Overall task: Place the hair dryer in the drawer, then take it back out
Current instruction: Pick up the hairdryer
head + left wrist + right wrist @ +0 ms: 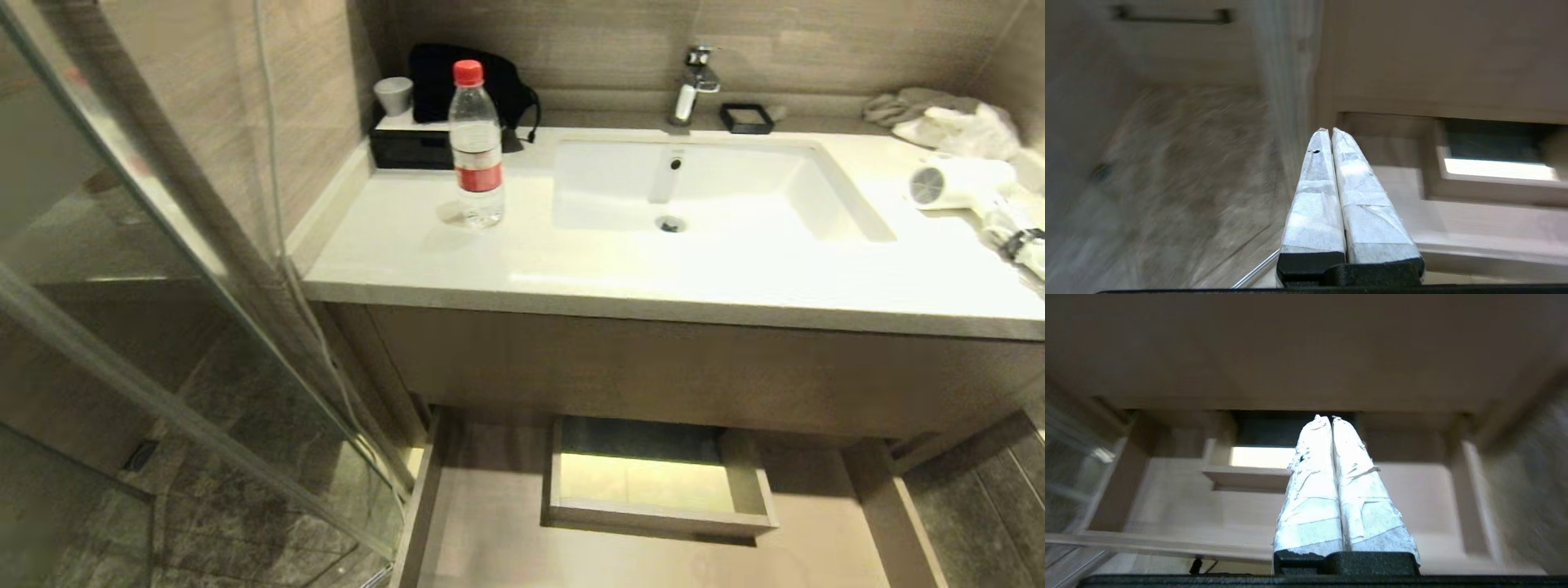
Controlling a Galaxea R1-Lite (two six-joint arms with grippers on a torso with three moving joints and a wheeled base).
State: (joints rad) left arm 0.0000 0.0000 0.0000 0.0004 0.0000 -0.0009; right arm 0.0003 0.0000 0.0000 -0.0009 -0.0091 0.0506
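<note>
While the drawer [653, 523] stands pulled out along the bottom of the head frame, its boxed cutout [657, 482] open in the middle, the hair dryer [959, 184] lies up on the pale worktop [571, 269] at the far right edge, grey grille facing left, just right of the sink [702, 192]. Its cord bundle [1016, 237] trails toward the right border. Crumpled cloths [947, 114] sit behind it in the upper right corner. A clear water bottle [475, 147] with a red cap stands upright left of the sink, with a black box [412, 143] and a grey cup [394, 94] behind it. Neither arm shows in the head frame. In the wrist frames, the left tool [1329, 130] hangs with its taped fingers pressed together, holding nothing, and the right tool [1328, 417] likewise has its fingers pressed together and empty, pointing toward the open drawer [1298, 498].
</note>
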